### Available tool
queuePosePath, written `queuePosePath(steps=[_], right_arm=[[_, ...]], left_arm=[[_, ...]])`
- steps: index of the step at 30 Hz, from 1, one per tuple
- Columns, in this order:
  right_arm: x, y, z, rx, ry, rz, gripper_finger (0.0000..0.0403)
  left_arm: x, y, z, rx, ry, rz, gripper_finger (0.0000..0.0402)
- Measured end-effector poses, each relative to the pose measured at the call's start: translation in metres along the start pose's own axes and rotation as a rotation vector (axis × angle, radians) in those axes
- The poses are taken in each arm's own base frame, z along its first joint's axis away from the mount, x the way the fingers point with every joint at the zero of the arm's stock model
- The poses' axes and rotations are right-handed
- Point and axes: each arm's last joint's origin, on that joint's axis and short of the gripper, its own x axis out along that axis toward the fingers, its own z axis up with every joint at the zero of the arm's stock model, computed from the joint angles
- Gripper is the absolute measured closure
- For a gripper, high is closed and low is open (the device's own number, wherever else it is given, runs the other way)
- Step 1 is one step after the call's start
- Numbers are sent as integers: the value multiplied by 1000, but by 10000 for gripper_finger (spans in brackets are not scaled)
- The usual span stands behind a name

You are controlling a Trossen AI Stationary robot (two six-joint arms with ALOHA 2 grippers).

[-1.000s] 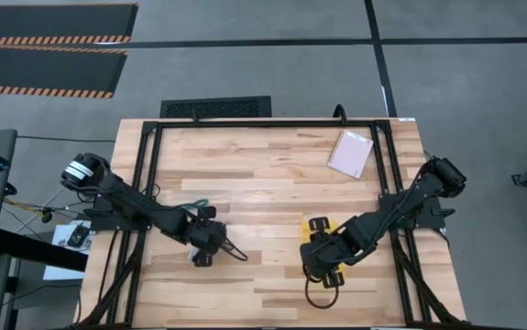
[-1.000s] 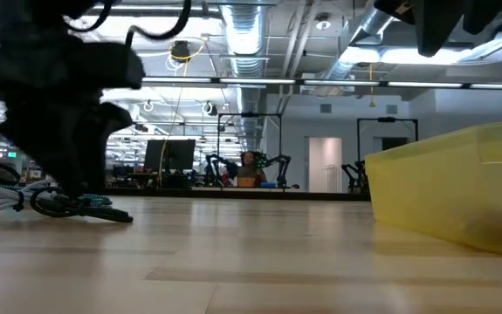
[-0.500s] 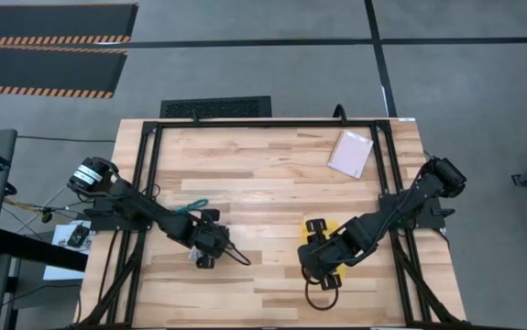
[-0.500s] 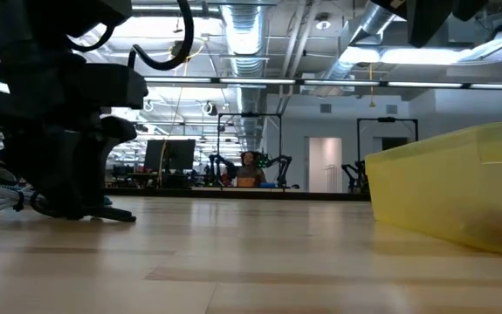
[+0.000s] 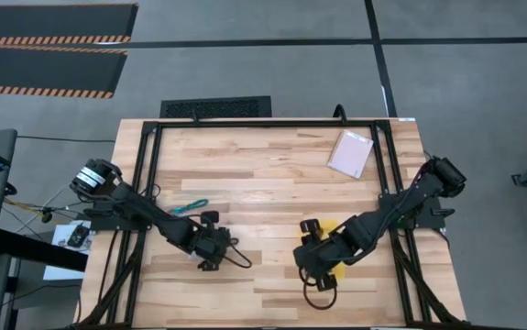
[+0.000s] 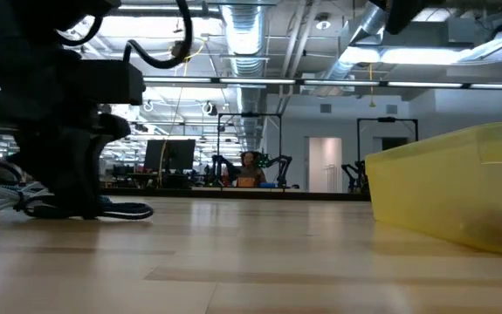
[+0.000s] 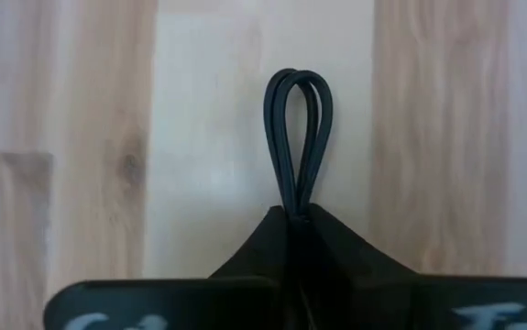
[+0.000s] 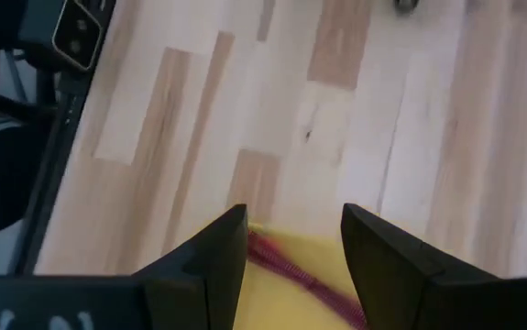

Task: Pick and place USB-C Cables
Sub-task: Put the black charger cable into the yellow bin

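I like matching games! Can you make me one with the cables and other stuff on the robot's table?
Things:
1. black cable
2. red cable
3. teal cable
4. pink packet

Places:
A. lying loose by the left arm
B. at the table's far right corner
C. pinched in the left gripper
D. in the yellow tray, below the open right gripper

Pairs: 1-C, 2-D, 3-A, 4-B

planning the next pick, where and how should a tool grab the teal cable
Grip the teal cable across the middle of its folded bundle, coming straight down from above. It lies flat on the table as a slim diagonal strip, clear of the left tool, so set the fingers crosswise to its length.
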Motion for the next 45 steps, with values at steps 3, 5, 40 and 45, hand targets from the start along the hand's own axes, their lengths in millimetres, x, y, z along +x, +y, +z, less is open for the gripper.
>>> queuePosePath(steps=[3, 5, 40, 45], right_arm=[[1, -7, 4, -27, -37, -57, 203], [2, -12, 8, -42, -68, -82, 203], [-11, -85, 79, 39, -855, -186, 203], [-9, -80, 78, 13, -843, -146, 203]], left_arm=[[-7, 1, 13, -58, -126, 56, 396], [-16, 2, 23, -131, -235, 65, 395], [-124, -26, 50, -422, -1019, 273, 395], [-126, -26, 51, -434, -1034, 271, 395]])
